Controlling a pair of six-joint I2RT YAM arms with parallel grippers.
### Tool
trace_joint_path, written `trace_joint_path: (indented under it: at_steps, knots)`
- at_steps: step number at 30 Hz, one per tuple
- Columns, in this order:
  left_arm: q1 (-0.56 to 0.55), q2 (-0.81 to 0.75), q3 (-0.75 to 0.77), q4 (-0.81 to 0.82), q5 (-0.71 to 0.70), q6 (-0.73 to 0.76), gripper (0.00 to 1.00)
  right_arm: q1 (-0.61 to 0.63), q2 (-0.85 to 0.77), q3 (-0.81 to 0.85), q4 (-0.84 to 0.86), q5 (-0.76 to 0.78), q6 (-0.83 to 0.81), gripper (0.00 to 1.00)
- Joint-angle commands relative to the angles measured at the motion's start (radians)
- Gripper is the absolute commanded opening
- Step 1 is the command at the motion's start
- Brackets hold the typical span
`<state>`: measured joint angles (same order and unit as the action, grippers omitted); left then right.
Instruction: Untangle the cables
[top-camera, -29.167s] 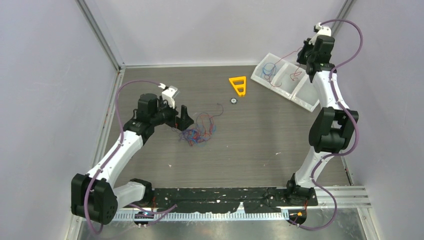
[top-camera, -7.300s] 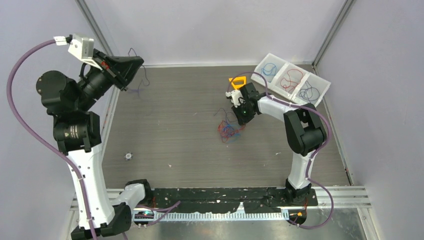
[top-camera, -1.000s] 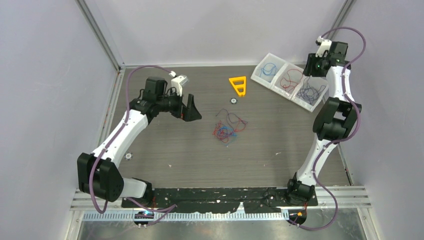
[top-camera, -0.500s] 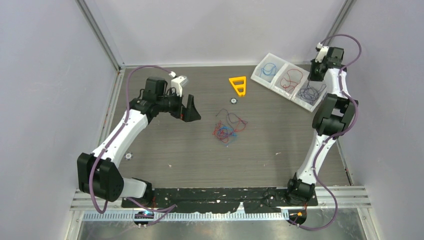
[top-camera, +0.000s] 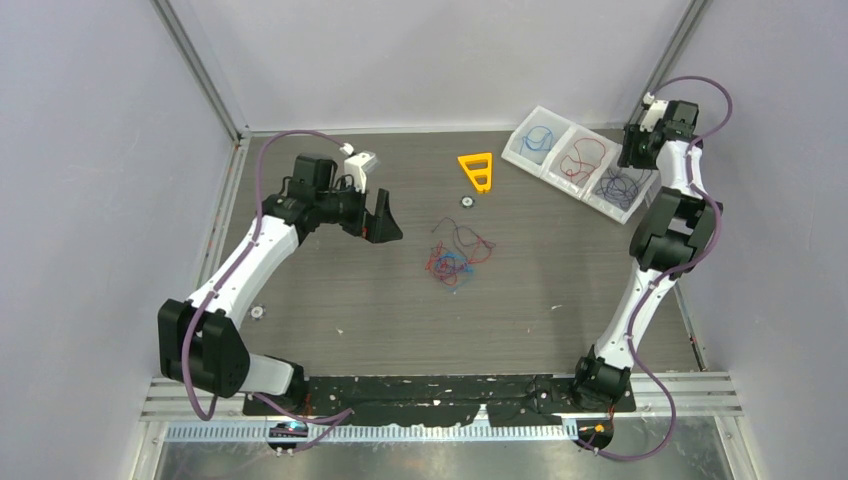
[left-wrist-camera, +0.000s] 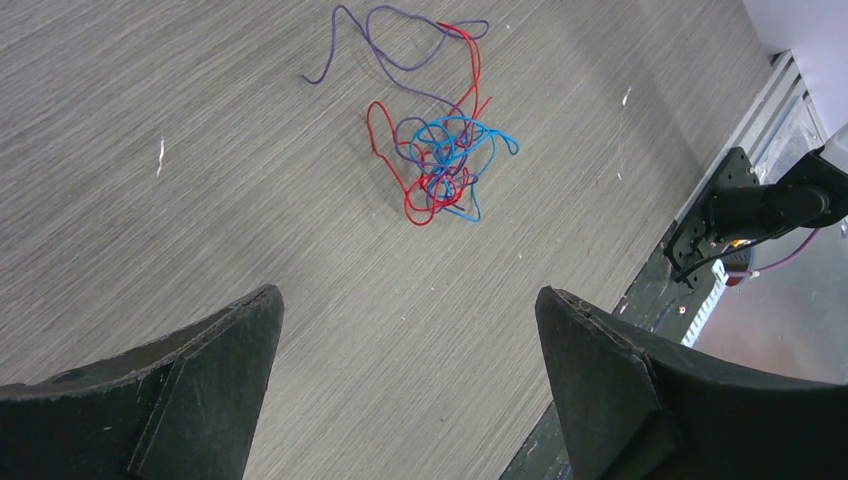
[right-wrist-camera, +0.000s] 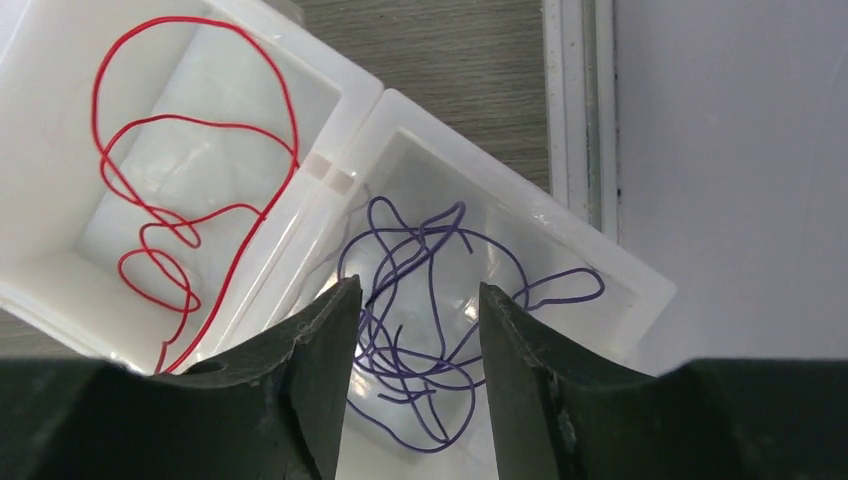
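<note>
The tangled cables (top-camera: 455, 258) lie as a small red, blue and purple clump mid-table, and show in the left wrist view (left-wrist-camera: 440, 160) ahead of the fingers. My left gripper (top-camera: 385, 225) (left-wrist-camera: 408, 292) hovers to their left, open wide and empty. A white three-part tray (top-camera: 560, 185) holds sorted wires: blue (top-camera: 540, 137), red (top-camera: 580, 157) (right-wrist-camera: 190, 160) and purple (top-camera: 618, 185) (right-wrist-camera: 440, 300). My right gripper (top-camera: 633, 155) (right-wrist-camera: 418, 285) hangs over the purple compartment, open, with nothing pinched. The purple wires lie loose below its tips.
An orange plastic triangle (top-camera: 477, 170) and a small round disc (top-camera: 466, 201) sit behind the clump. Another small disc (top-camera: 257, 311) lies near the left arm. Enclosure walls rise close behind the tray. A black taped strip (top-camera: 450, 390) runs along the near edge.
My right wrist has moved well down and across over the tray's purple end. The left arm and the clump have stayed put.
</note>
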<state>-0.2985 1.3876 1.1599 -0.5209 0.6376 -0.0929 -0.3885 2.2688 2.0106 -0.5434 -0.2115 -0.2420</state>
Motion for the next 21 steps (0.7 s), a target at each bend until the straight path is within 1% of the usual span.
trace_joint_path:
  at_steps: [1, 3, 4, 7, 9, 11, 12, 14, 15, 16, 17, 18, 19, 20, 21]
  knots:
    - [0.005, -0.025, 0.024, 0.043, 0.009, -0.003, 1.00, 0.000, -0.150, -0.017, -0.003, -0.079, -0.025, 0.55]
    - [0.007, -0.050, 0.000, 0.077, -0.019, -0.013, 1.00, -0.001, -0.219, -0.048, -0.001, -0.111, -0.044, 0.63]
    - [0.009, -0.070, -0.016, 0.103, -0.032, -0.019, 1.00, 0.000, -0.268, -0.073, 0.001, -0.128, -0.060, 0.64]
    - [0.019, -0.136, -0.087, 0.224, -0.077, -0.057, 1.00, 0.000, -0.363, -0.123, 0.003, -0.175, -0.094, 0.75]
    - [0.024, -0.179, -0.131, 0.308, -0.137, -0.106, 1.00, 0.000, -0.431, -0.160, 0.001, -0.221, -0.119, 0.81]
    - [0.025, -0.214, -0.156, 0.348, -0.204, -0.141, 1.00, 0.002, -0.513, -0.192, -0.007, -0.289, -0.155, 0.83]
    - [0.027, -0.223, -0.155, 0.354, -0.200, -0.116, 1.00, 0.011, -0.531, -0.211, -0.013, -0.346, -0.167, 0.84]
    - [0.034, -0.212, -0.126, 0.308, -0.090, -0.013, 1.00, 0.046, -0.566, -0.215, -0.082, -0.422, -0.217, 0.84]
    - [0.035, -0.195, -0.105, 0.254, -0.029, 0.016, 1.00, 0.062, -0.576, -0.211, -0.159, -0.469, -0.259, 0.84]
    - [0.034, -0.176, -0.087, 0.219, 0.014, 0.021, 1.00, 0.105, -0.578, -0.212, -0.233, -0.488, -0.275, 0.84]
    - [0.032, -0.153, -0.080, 0.203, 0.041, 0.009, 0.99, 0.127, -0.581, -0.218, -0.264, -0.513, -0.292, 0.84]
    - [0.030, -0.133, -0.079, 0.195, 0.059, -0.005, 1.00, 0.181, -0.582, -0.237, -0.305, -0.523, -0.297, 0.83]
    - [0.026, -0.113, -0.085, 0.199, 0.071, -0.023, 0.98, 0.211, -0.585, -0.272, -0.318, -0.535, -0.304, 0.82]
    - [0.022, -0.093, -0.093, 0.215, 0.085, -0.040, 0.95, 0.267, -0.585, -0.294, -0.329, -0.538, -0.306, 0.81]
    - [0.018, -0.070, -0.099, 0.234, 0.104, -0.058, 0.91, 0.297, -0.586, -0.341, -0.329, -0.542, -0.307, 0.80]
